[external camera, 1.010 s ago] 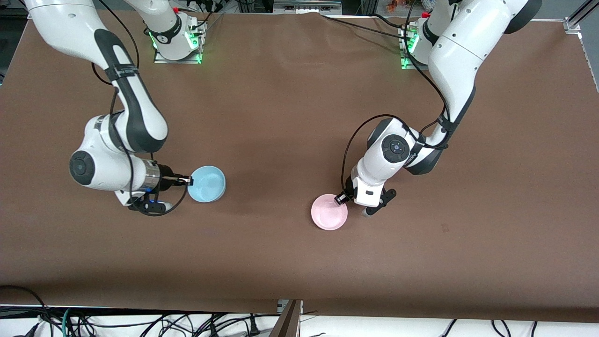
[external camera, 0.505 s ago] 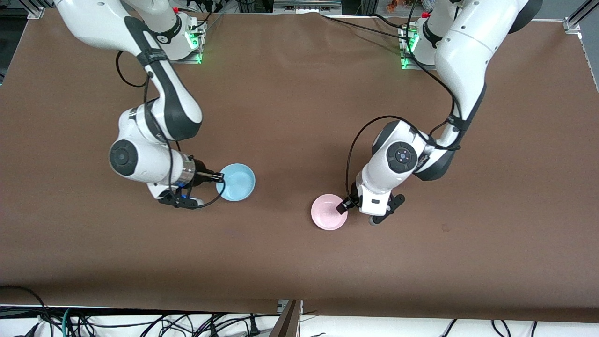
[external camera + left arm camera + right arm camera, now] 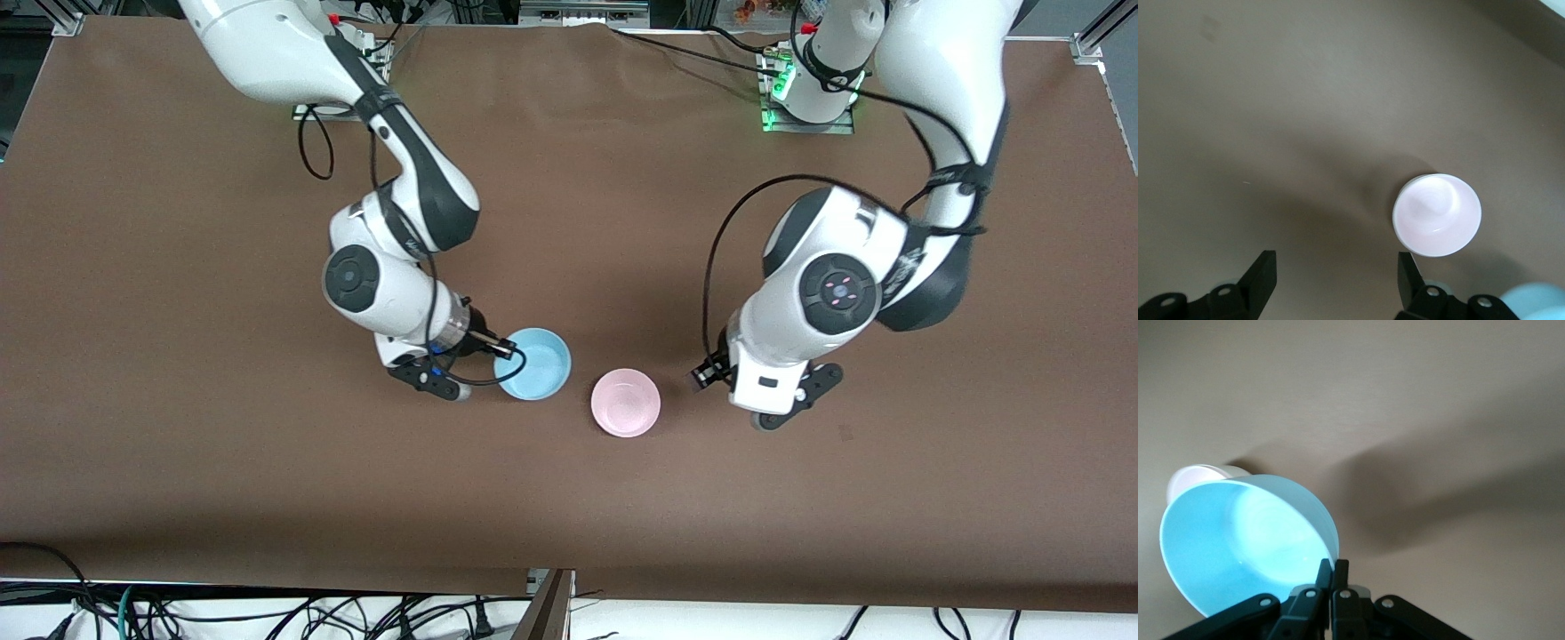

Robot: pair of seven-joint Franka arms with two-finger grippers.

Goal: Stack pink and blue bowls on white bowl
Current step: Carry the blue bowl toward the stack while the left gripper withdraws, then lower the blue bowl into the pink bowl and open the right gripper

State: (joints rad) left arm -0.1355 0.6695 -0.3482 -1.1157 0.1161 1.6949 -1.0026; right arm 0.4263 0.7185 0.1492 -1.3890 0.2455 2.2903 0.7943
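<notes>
Right gripper: fingers clamped on the rim of the blue bowl, held in the air over the table. Left gripper: fingers spread, holding nothing, over bare cloth toward the left arm's end. Pink bowl: pale, glossy, upright on the table between the 2 grippers, seated in a white bowl of which only the rim shows. Surface: plain brown cloth, slightly creased. Cables along the near edge. No readable writing.
</notes>
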